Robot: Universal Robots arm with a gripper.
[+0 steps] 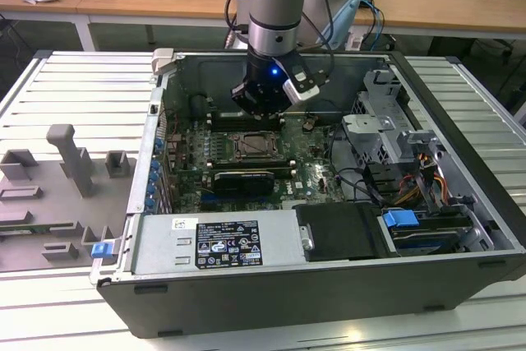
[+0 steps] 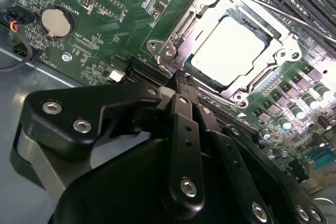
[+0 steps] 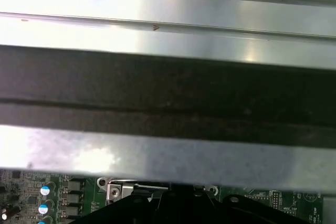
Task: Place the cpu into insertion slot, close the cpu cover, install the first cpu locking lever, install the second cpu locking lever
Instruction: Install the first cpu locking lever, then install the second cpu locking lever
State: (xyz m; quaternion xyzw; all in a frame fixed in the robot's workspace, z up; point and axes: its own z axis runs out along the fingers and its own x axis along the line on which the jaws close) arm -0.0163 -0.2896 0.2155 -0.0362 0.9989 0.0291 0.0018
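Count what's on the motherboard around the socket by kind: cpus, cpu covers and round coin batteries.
cpu: 1
cpu cover: 0
coin battery: 1
Total: 2

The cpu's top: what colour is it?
Pale silver-grey, glaring nearly white; the cpu shows best in the second wrist view.
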